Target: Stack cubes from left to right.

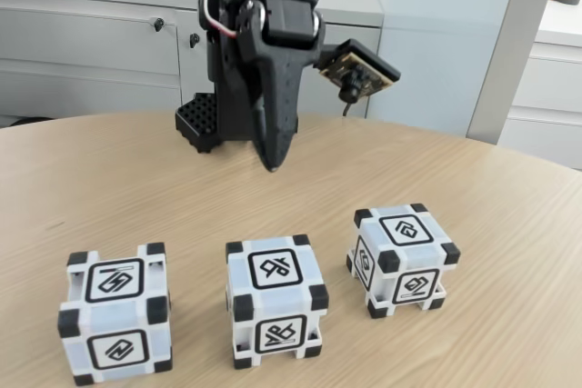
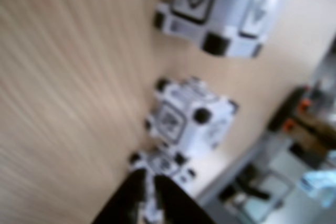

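Observation:
Three pale blue-white cubes with black corners stand in a row on the wooden table: a left cube (image 1: 116, 315), a middle cube (image 1: 275, 299) and a right cube (image 1: 403, 259), each apart from the others. My black gripper (image 1: 273, 166) hangs above the table behind the middle cube, pointing down, its jaws together and holding nothing. The blurred wrist view shows the cubes in a line: a large one (image 2: 223, 9) at the top, one (image 2: 189, 116) in the middle, and a small one (image 2: 163, 165) just beyond the gripper (image 2: 149, 200).
The round table's edge (image 1: 509, 147) curves behind the arm. The arm's black base (image 1: 200, 124) stands at the back of the table. Grey cabinets (image 1: 91, 43) and a pale wall panel (image 1: 436, 34) lie beyond.

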Robot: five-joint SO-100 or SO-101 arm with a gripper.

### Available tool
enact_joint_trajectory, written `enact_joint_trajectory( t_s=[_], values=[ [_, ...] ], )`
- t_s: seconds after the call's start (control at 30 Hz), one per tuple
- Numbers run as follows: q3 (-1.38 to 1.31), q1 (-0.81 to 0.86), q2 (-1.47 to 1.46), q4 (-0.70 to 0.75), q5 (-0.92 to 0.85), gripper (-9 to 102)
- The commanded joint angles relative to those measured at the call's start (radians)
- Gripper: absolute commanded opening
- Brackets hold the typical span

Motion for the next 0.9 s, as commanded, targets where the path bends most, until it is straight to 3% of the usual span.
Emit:
enact_joint_trajectory(
  t_s=[0.0,0.33,0.57,0.87],
  values=[
    [-0.061,0.005,-0.114,-0.008,0.002,0],
    [-0.463,0.006,-0.759,-0.239,0.175,0],
    [-0.719,0.006,-1.259,-0.235,0.273,0],
    [-0.802,-0.012,-1.379,-0.232,0.422,0]
  ],
)
